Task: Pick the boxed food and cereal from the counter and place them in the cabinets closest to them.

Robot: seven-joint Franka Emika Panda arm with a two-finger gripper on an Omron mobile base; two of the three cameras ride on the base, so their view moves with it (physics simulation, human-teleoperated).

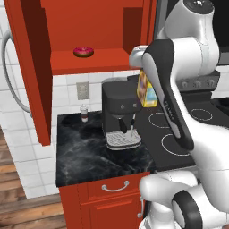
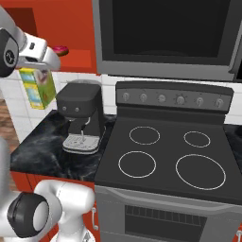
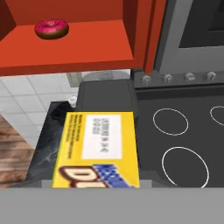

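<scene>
Hiding behind arm: yellow box (image 1: 146,91)

The box (image 3: 98,151) is bright yellow, with a white label panel of small dark print, blue and white lettering outlined in brown near one end, and a green and pale blue side. The desk (image 1: 78,156) is glossy black with white marbled veins, above red fronts with white handles. The cabinet (image 1: 89,60) is bright red inside and out; on its shelf sits a doughnut (image 1: 83,51) with pink icing. The coffee machine (image 1: 117,112) is dark grey with a silvery drip tray. The stovetop (image 2: 165,156) is dark grey with white rings. The wall tiles are white
</scene>
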